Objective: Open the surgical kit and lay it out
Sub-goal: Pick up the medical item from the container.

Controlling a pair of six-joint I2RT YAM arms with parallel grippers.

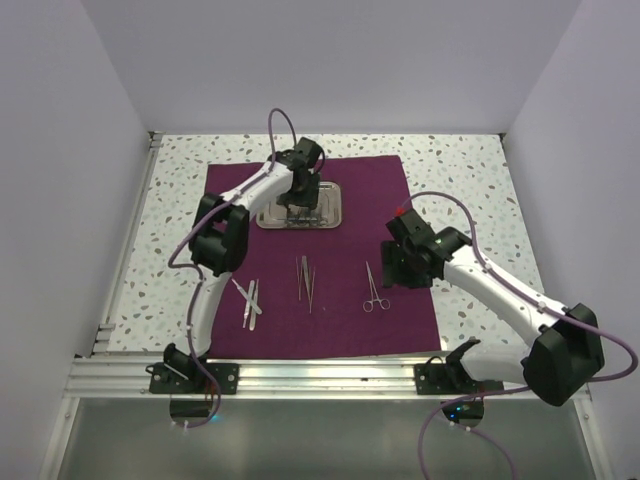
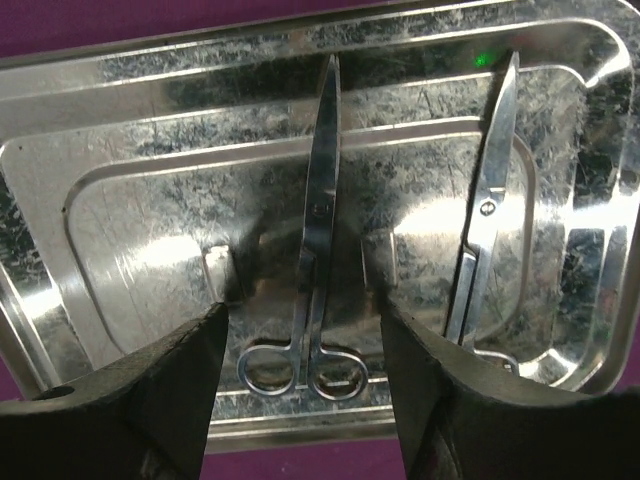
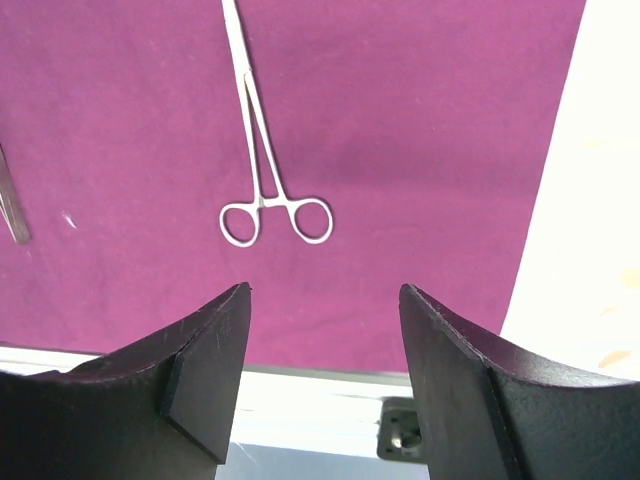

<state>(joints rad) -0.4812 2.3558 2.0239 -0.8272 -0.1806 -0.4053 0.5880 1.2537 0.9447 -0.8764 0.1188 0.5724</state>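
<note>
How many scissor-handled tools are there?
3. In the steel tray: middle scissors between the left gripper's open fingers, and right scissors beside them. On the purple cloth: forceps. The left arm may hide others.

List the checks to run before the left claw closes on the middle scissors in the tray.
1. Left claw open: ok.
2. Middle scissors between its fingers: ok, the handles sit in the gap.
3. Second scissors apart from the fingers: cannot tell, their handles run behind one finger.
4. Tray flat on the cloth: ok.
5. Right claw open, empty, off the forceps: ok.
</note>
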